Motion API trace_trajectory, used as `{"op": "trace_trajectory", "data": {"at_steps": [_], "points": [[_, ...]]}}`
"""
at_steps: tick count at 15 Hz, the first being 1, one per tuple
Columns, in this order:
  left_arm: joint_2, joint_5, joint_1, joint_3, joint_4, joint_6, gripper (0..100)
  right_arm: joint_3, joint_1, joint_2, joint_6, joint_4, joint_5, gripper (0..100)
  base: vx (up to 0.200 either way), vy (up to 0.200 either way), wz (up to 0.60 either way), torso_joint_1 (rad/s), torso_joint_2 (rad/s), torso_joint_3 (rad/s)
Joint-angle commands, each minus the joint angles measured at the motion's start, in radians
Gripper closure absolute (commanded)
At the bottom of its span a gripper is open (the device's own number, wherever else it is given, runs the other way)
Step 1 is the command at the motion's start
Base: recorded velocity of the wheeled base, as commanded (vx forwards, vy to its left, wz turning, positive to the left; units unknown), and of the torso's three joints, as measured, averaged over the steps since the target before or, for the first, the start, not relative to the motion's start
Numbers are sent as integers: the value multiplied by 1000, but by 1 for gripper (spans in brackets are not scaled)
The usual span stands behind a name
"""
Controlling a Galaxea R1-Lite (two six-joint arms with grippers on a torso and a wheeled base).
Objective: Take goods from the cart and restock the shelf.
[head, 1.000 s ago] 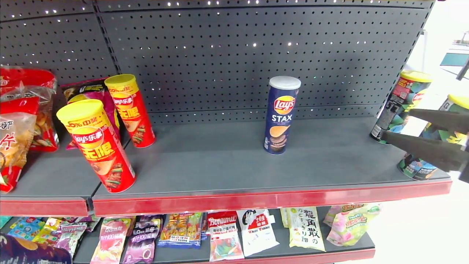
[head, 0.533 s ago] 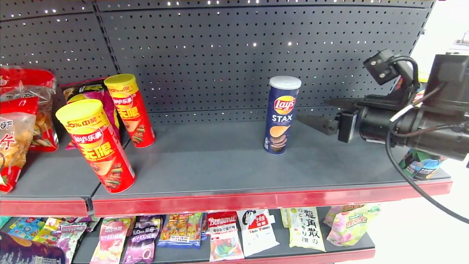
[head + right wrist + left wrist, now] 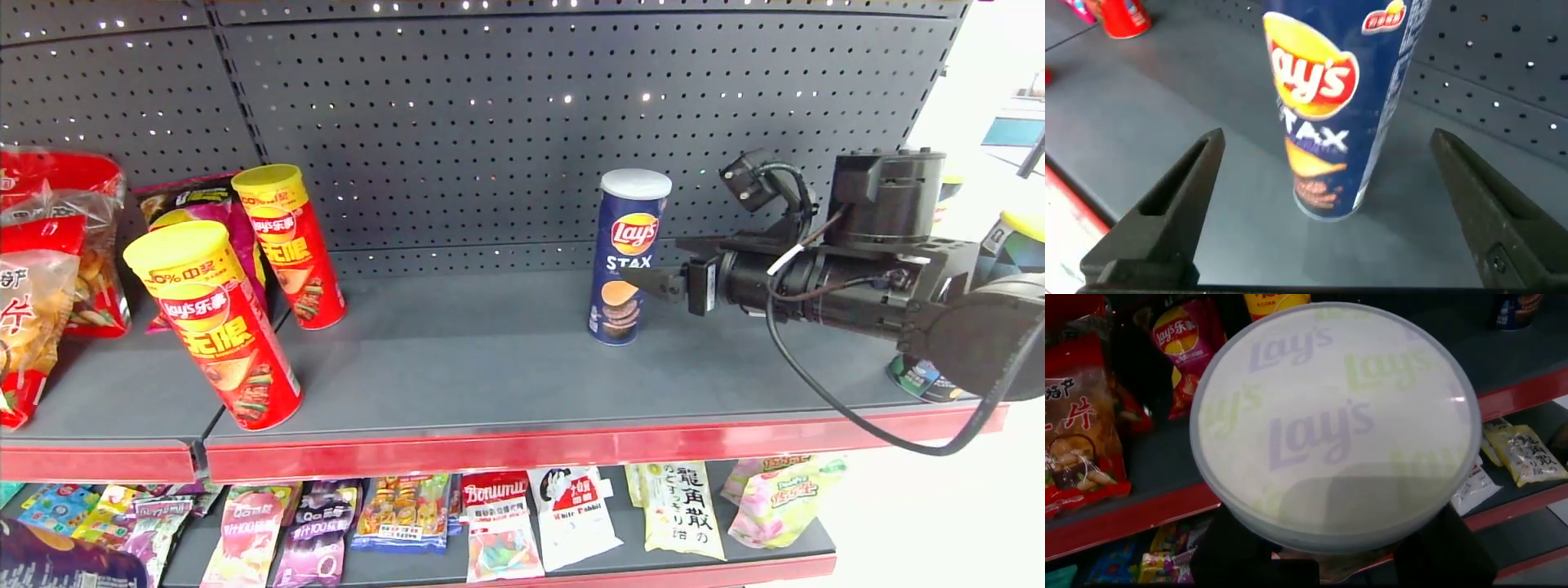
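Right wrist view: blue can (image 3: 1333, 98) just beyond spread right tool (image 3: 1327, 140); left tool (image 3: 1339, 567) grips white-lidded can (image 3: 1331, 425).

A dark perforated back panel (image 3: 506, 114) is pricked by points of light; the grey shelf (image 3: 490, 367) is edged in red, with white glare at right.

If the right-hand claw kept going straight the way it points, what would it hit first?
Probably the upright blue chip can: it stands straight ahead of the right gripper, facing the gap between its open fingers.
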Motion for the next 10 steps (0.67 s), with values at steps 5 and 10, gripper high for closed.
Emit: {"op": "trace_trajectory", "data": {"at_steps": [5,10], "points": [[3,1,0,2,0,0,100,-112,3,78,45,1,-26,0,0,0,0,0,0,0],[2,1,0,3,1,1,100,-209,3,149,47,1,-45,0,0,0,0,0,0,0]]}}
